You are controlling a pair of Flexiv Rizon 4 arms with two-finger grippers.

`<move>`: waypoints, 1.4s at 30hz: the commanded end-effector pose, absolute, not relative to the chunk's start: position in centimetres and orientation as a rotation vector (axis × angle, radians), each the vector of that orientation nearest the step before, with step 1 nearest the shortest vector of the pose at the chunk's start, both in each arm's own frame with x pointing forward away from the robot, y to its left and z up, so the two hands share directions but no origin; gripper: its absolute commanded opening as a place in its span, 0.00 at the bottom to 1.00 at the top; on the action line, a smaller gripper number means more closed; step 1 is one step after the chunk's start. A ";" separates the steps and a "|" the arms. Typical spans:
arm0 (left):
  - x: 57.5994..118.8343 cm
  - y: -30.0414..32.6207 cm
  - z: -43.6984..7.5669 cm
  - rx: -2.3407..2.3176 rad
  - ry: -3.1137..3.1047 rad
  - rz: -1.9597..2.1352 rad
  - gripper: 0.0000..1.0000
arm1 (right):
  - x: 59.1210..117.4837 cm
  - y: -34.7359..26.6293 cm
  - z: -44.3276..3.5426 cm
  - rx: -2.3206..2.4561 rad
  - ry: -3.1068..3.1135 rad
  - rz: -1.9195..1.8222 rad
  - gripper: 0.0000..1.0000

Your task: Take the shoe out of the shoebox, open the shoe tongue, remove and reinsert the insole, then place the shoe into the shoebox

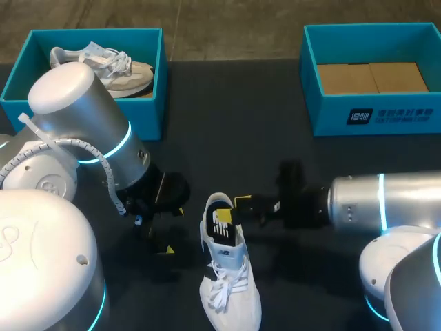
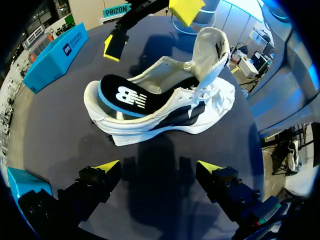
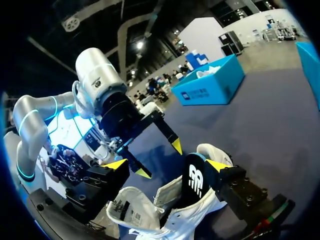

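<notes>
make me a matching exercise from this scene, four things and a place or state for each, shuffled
Things:
1 insole
2 left claw
3 second shoe
4 cardboard

Places or states:
a in the left box
b open, holding nothing
c in the right box
d partly out of the white shoe

Pairs: 1-d, 2-b, 3-a, 4-c

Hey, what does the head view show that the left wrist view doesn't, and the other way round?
Only the head view: a second shoe lying in the left blue box, and the cardboard floor of the right blue box. Only the left wrist view: the blue edge of the insole, ahead of the open left claw. Both: the white shoe, its black insole riding up at the heel, and the right claw beside it.
</notes>
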State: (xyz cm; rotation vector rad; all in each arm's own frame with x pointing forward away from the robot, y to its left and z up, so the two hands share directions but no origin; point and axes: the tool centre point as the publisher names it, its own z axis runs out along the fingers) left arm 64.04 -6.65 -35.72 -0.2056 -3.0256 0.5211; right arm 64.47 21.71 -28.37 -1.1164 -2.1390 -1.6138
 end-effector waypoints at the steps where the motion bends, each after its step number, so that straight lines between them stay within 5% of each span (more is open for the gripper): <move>1: 64.0 -6.5 -35.8 -0.207 -3.026 0.526 1.00 | 64.4 21.1 -26.8 -1.221 -2.261 -1.473 1.00; 38: 68.0 1.0 -29.9 -0.426 -2.884 0.673 1.00 | 65.1 22.5 -26.4 -1.562 -2.556 -1.067 1.00; 39: 68.2 1.3 -29.6 -0.451 -2.880 0.667 1.00 | 65.1 22.5 -26.4 -1.571 -2.561 -1.064 0.94; 41: 68.9 2.0 -29.1 -0.440 -2.896 0.660 1.00 | 65.0 22.6 -26.4 -1.624 -2.579 -1.029 0.49; 42: 69.1 2.5 -28.8 -0.484 -2.882 0.663 1.00 | 65.0 22.6 -26.4 -1.636 -2.585 -1.026 0.42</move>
